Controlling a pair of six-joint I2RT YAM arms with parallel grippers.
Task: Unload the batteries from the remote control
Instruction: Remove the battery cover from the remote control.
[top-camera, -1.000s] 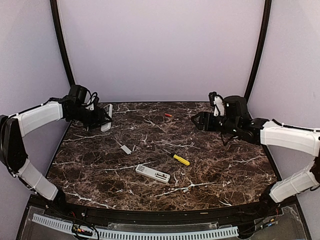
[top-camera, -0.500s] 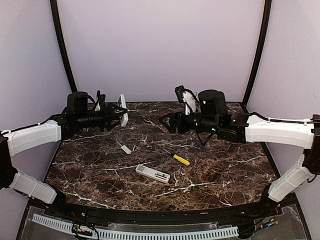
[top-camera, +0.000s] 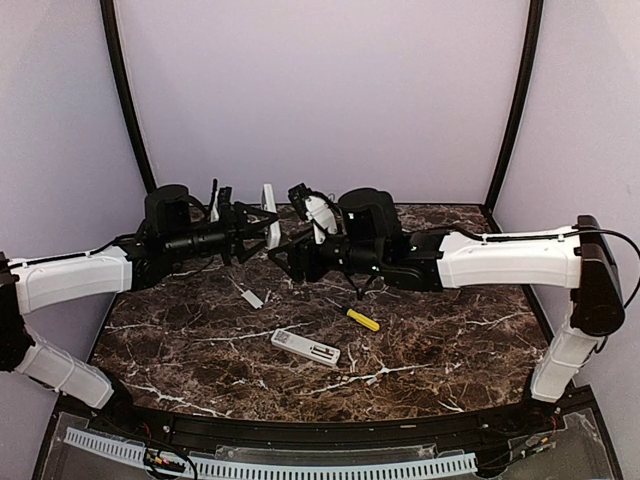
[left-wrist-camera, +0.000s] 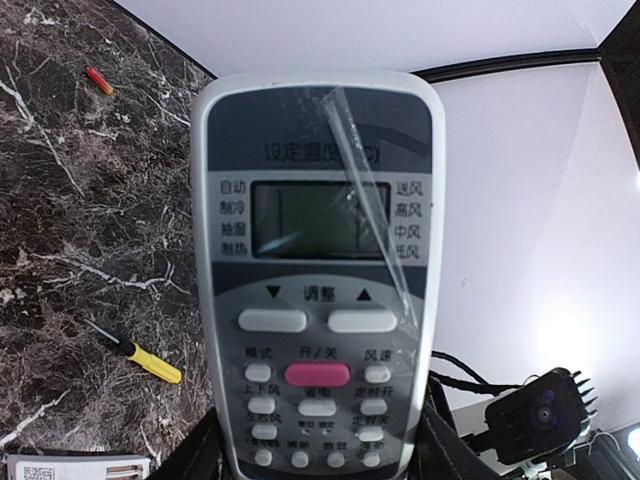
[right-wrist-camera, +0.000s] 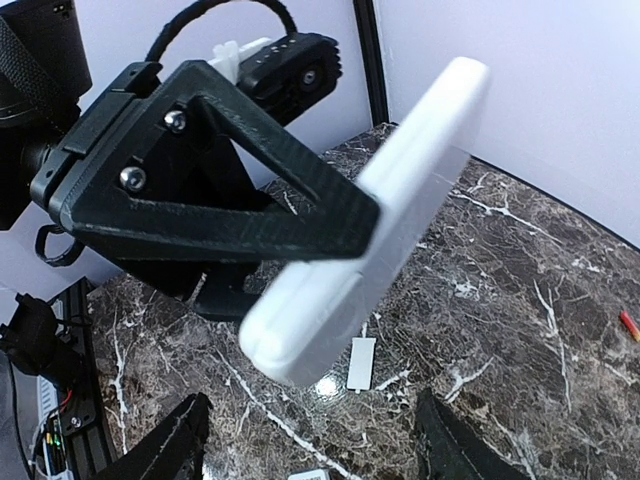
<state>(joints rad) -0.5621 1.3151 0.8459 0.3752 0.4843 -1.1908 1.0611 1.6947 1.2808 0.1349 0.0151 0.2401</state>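
White and tall, the plastic remote control with a grey button face (top-camera: 268, 208) hangs in the air over the far part of the dark marble-patterned table (top-camera: 450, 340), left of its middle. The left gripper (top-camera: 258, 232) is clamped on its lower end, and its long axis stands close to upright. The right gripper (top-camera: 283, 262) is just beside it, jaws apart and empty. On the table lie a slim white remote (top-camera: 305, 348) toward the near edge, a yellow-handled screwdriver (top-camera: 362, 319) and a small flat grey-white cover plate (top-camera: 252, 298). From the left wrist, the remote control's display end points up and away from the left gripper, its buttons face this camera, and a tiny reddish cylindrical battery (left-wrist-camera: 98, 80) lies loose near the table's far edge. From the right wrist, the plain back of the remote control faces the open right gripper, and the long axis slants from lower left to upper right. Whether its battery cover is on I cannot tell, and no cells show in it. I judge the step to be a mid-air presentation, in which one arm steadies the body so the other can work on the back. The next move calls for the right gripper to meet the lower back squarely and slide off the cover, if it is on, without twisting the body out of the left grip.
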